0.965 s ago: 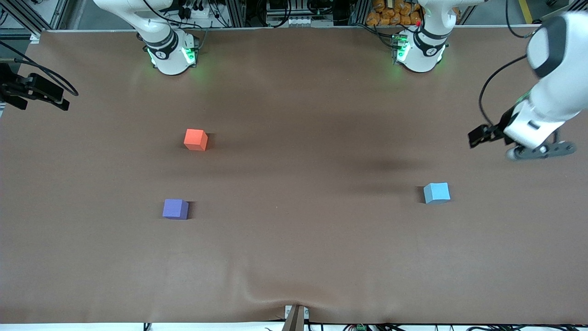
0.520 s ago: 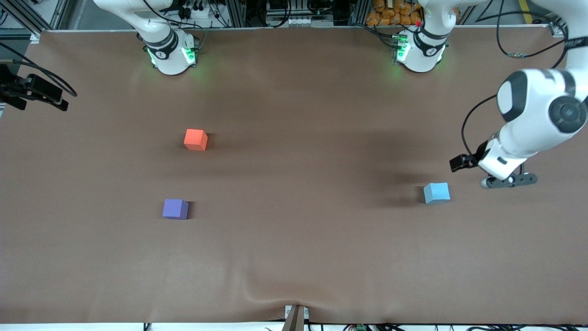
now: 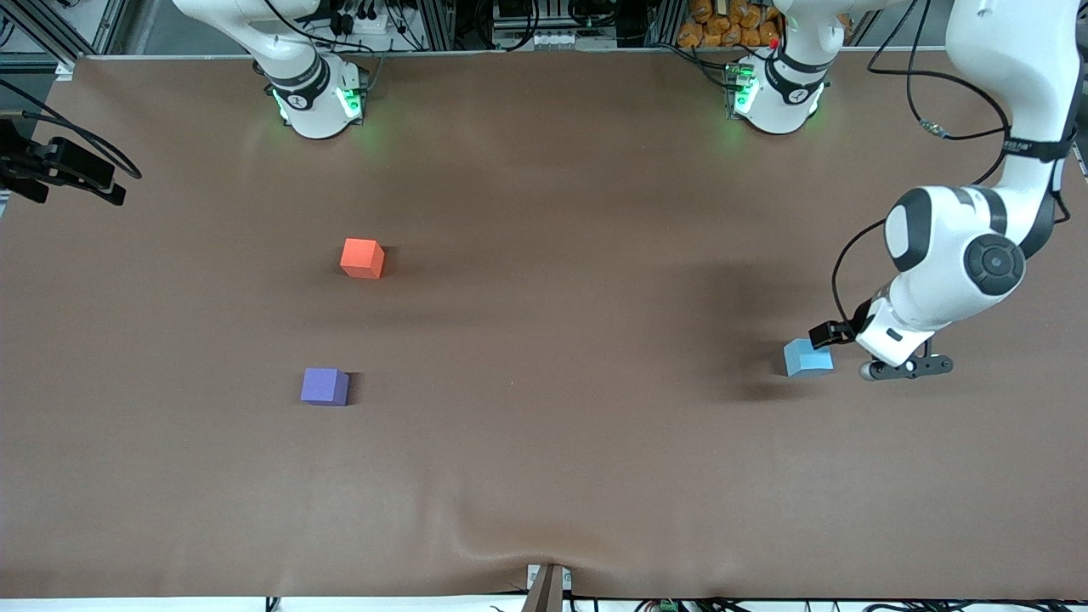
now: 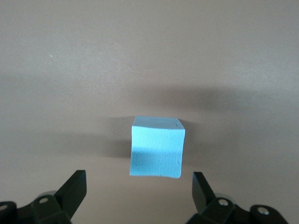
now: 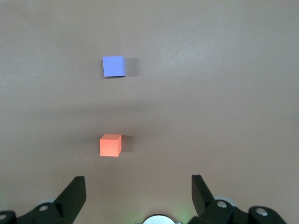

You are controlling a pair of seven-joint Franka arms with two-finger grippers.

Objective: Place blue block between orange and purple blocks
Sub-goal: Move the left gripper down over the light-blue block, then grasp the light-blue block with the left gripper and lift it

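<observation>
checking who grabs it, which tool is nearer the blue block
Left. The left tool is open well above the blue block; the right tool waits high over the table's right-arm end.

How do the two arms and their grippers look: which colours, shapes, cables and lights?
Both arms are glossy white with rounded links and dark grey joint caps. Their bases glow green. Loose black cables hang along the left arm. The left gripper and the right gripper have black, wedge-shaped fingers.
</observation>
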